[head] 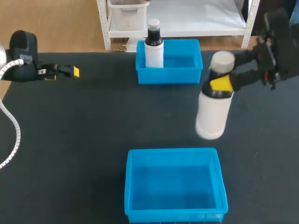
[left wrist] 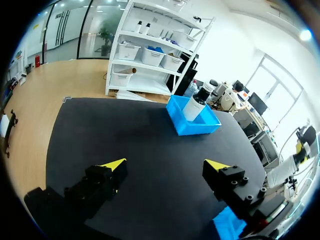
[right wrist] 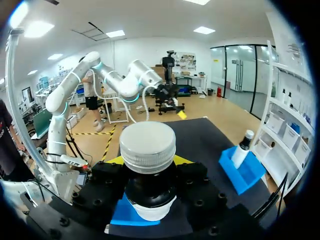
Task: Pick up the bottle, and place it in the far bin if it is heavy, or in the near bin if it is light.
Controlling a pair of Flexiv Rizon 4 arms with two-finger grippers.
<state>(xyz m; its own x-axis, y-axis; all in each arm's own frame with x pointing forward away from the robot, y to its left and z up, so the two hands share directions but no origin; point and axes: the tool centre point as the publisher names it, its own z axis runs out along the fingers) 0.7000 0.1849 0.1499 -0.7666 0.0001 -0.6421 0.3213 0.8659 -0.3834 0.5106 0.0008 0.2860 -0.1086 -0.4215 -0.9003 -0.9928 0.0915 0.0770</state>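
Taking the table (head: 93, 121) as a clock face from the head view, my left gripper (left wrist: 166, 165) sat out at about 10 o'clock. Its fingers were spread wide with nothing between them. I judged it was parked there to keep clear of the working side.

At 12 o'clock stood the far bin (head: 168, 77). A second bottle (head: 153, 46), white with a dark neck, stood upright in its left corner.

At 6 o'clock the near bin (head: 173, 151) lay open, with nothing visible inside.

Between the two bins and off to the right, at about 2 o'clock, hung the bottle (head: 214, 114), white with a pale cap (right wrist: 148, 147). My right gripper (head: 220, 84) was clamped on its dark neck just under that cap, one yellow tip on each side. The body hung below the grip and leaned a little, and it seemed clear of the table.

I read the neck grip as a way to let the full weight hang from the fingers, so the load could be felt. Holding it between the bins left both drops open. Which bin it belonged in, I could not tell from the views.
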